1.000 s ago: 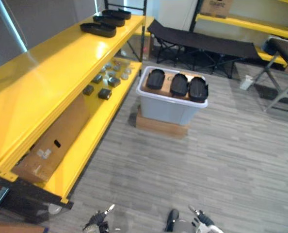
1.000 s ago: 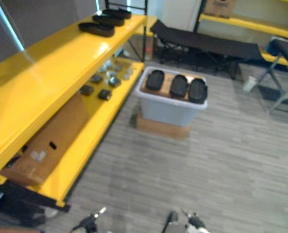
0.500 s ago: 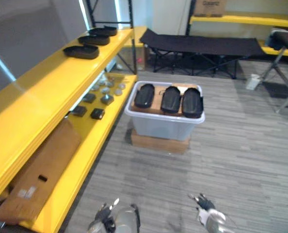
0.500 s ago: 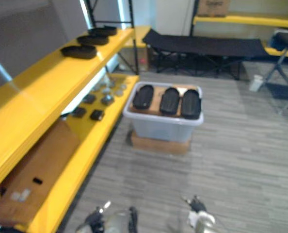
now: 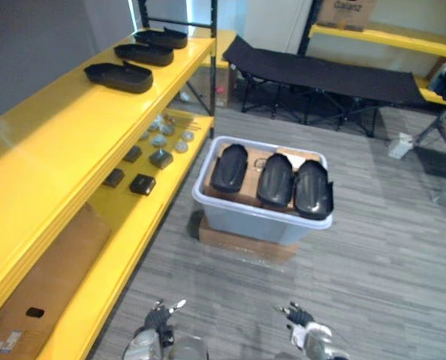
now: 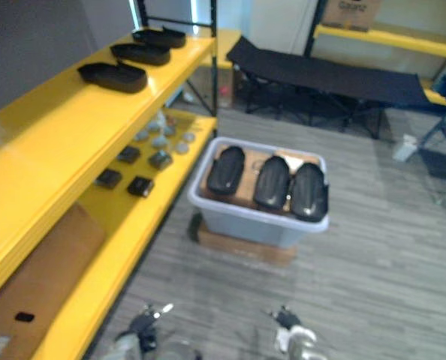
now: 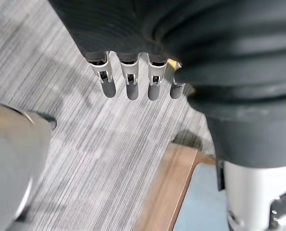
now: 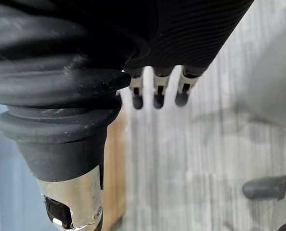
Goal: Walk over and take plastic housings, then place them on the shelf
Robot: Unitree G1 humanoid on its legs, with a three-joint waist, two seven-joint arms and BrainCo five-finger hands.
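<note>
Three black plastic housings [image 5: 230, 167] [image 5: 275, 180] [image 5: 312, 188] lie side by side on top of a pale grey bin [image 5: 260, 216] on the floor ahead. Three more black housings [image 5: 119, 76] [image 5: 143, 53] [image 5: 161, 37] rest in a row on the top board of the yellow shelf [image 5: 50, 142] on the left. My left hand [image 5: 157, 334] and right hand [image 5: 305, 335] hang low near me, well short of the bin. In the wrist views the left hand's fingers [image 7: 128, 84] and the right hand's fingers [image 8: 155, 94] are straight and hold nothing.
The bin stands on a flat brown base [image 5: 242, 244]. Small dark and grey parts [image 5: 142, 184] lie on the lower yellow board, with a cardboard box [image 5: 43, 277] below. A black folding cot [image 5: 320, 75] and another yellow shelf [image 5: 373, 34] stand behind. Grey plank floor [image 5: 388, 255] lies open to the right.
The whole picture has shifted as the camera moved; the bin now shows larger and nearer. Both hands stay low with nothing in them.
</note>
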